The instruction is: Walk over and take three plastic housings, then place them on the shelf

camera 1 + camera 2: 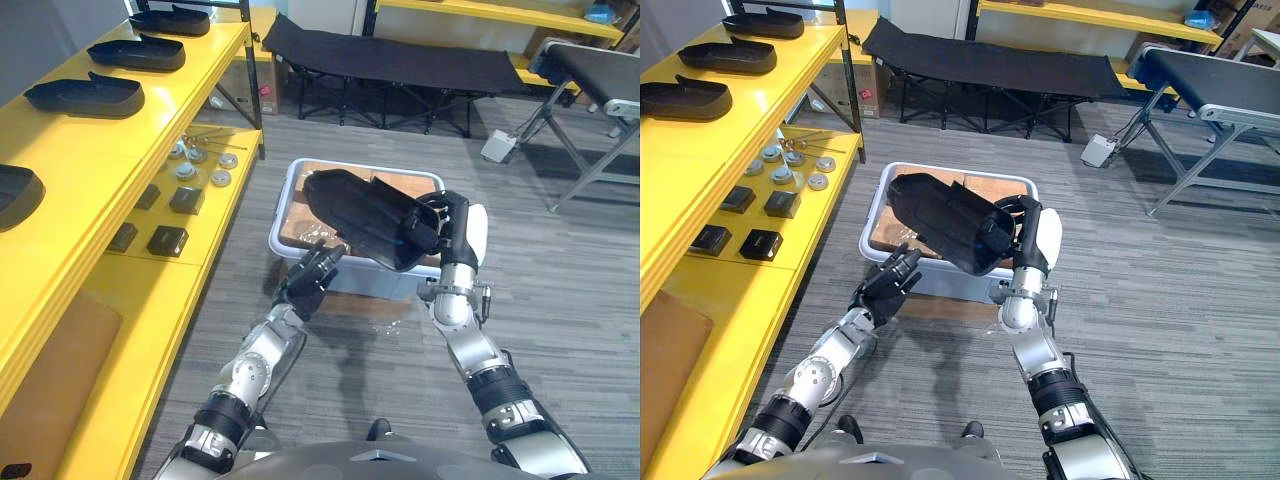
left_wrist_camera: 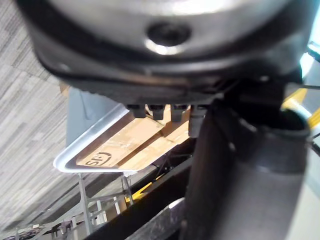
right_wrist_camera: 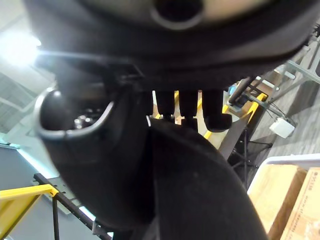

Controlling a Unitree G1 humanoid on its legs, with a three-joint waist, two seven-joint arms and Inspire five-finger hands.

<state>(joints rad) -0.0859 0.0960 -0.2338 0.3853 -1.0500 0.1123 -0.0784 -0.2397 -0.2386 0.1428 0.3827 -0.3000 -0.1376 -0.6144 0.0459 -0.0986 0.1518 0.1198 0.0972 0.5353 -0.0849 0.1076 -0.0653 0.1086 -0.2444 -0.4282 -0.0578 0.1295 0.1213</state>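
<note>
Since my left hand [image 1: 310, 277] sits with its fingers loose and nothing in them, just below the low edge of the load, all the weight is on the other side. My right hand [image 1: 447, 225] is clamped round one end of the long black moulded plastic housing [image 1: 365, 215], fingers curled over its rim. The rest of the piece juts out leftward, tilted, in the air above the pale plastic bin [image 1: 281, 218] lined with brown cardboard [image 1: 300, 212].

That one-ended hold is what worries me. I judge the free end could swing or twist in the grip once I turn and step, and a slip would drop it back into the bin or onto the floor. If I turn before raising it, the low end might also clip the bin's rim.

Further off to my left stands the yellow metal shelf [image 1: 170, 100], its top level already carrying matching black housings [image 1: 85, 96]. Setting this one down carelessly could knock a neighbour or catch the shelf's edge. Beyond is a black folding cot [image 1: 390, 60], well apart.
</note>
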